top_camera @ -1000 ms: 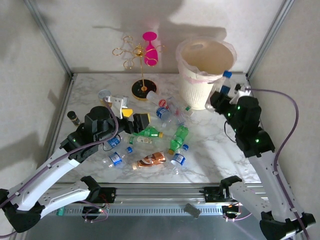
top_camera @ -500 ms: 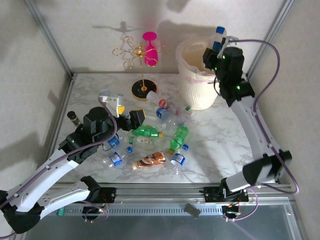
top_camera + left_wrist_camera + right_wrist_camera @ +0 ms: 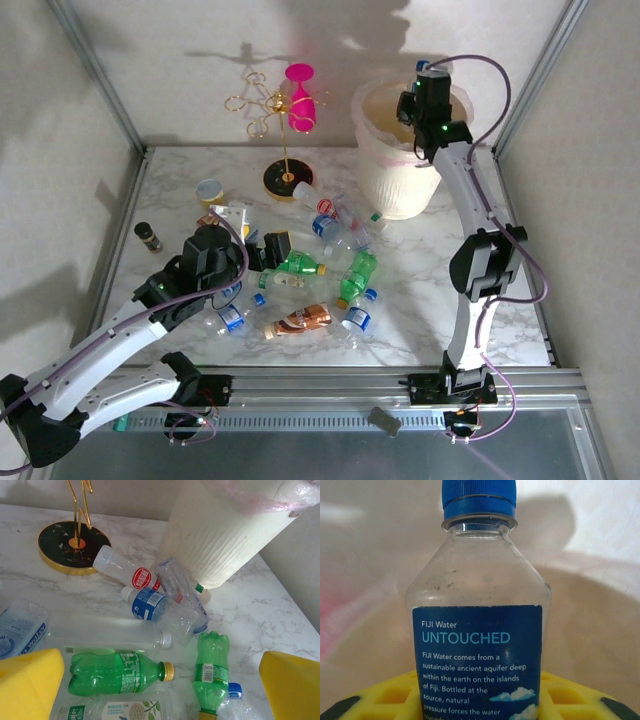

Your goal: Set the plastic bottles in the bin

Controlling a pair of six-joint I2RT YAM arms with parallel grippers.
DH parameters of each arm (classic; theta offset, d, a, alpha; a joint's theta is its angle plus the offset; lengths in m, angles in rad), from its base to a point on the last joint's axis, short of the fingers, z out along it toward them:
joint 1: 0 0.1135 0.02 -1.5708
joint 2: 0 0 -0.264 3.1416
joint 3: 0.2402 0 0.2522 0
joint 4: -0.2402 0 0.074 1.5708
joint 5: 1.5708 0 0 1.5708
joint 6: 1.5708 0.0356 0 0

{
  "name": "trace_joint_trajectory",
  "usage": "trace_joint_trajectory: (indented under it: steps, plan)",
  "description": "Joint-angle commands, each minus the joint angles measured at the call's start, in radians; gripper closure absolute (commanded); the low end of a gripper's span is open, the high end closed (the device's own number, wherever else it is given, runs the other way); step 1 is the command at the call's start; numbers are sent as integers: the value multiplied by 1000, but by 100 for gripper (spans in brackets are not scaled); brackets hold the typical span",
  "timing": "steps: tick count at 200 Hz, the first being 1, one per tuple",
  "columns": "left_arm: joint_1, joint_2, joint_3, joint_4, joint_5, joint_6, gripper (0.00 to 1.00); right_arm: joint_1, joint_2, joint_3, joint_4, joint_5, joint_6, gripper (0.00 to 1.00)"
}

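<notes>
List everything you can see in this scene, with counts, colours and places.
Bin: one, cream-white, far right of the table.
Green bottles: two, lying mid-table.
Copper-brown bottle: one, near side of the pile.
Clear bottles: several, blue labels or caps, scattered mid-table; exact count unclear.
Fiji bottle: one, clear, blue cap, above the bin.
Wire stand: one, gold, far centre.
Glass: one, pink, on the stand.
Tub: one, yellow, grey lid, far left.
Vial: one, dark, left edge.
Left gripper: open, over the pile.
Right gripper: opening around the Fiji bottle.
</notes>
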Motion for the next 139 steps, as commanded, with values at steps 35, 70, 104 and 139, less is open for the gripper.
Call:
trace_joint_trajectory:
  steps: [35,70,104,139]
  plan:
    - [1,6,-28,52,5,15,0,-10,72,28,-96,5,-31,54]
    - [1,9,-29,47,-13,20,0,-12,97,26,-94,-9,-16,52]
    - [1,9,-33,47,-13,18,1,-15,123,57,-120,-10,-8,44]
    - [2,6,-33,45,-23,18,1,-15,84,39,-108,-6,-1,23]
